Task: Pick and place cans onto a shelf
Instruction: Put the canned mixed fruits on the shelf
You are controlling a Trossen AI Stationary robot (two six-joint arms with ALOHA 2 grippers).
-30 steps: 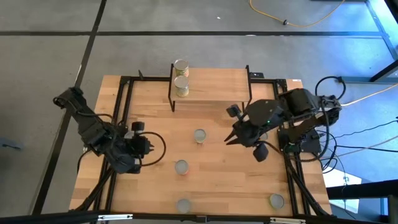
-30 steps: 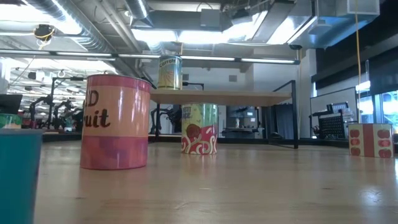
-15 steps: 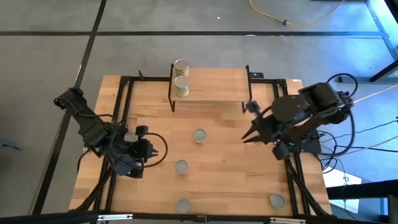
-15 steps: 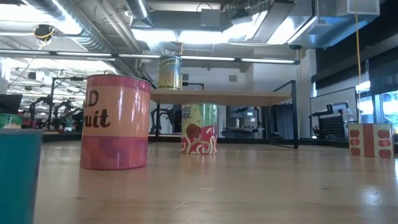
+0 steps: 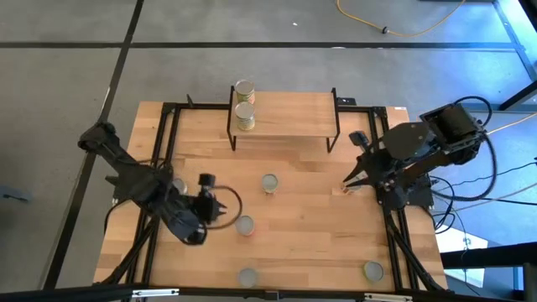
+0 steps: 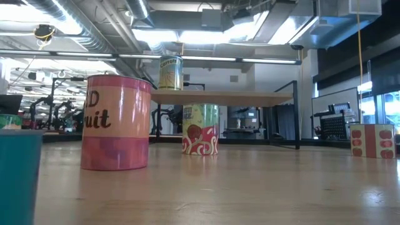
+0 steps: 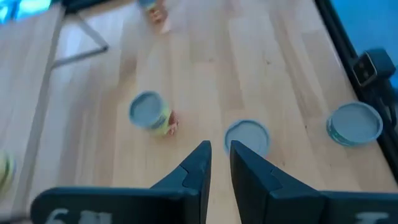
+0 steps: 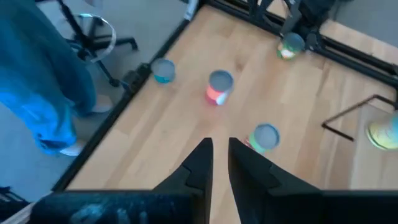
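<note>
One can stands on the shelf, at its left end. A second can shows right by it, and the high view shows this one standing on the shelf too, so two cans look placed.

Six more cans wait out in front of the shelf. One is near the shelf. One is farther out. Two are by the worktop's front edge, far from the shelf. The other two are by the arms, one at each. So most of the job is left, I think.

The left claw hangs just beside the farther-out can, holding nothing, its fingers only a narrow gap apart. The right claw hangs off the shelf's right end, also narrow and holding nothing.

The low view shows can labels and what is under the shelf, but no arms. The high view shows both arms.
</note>
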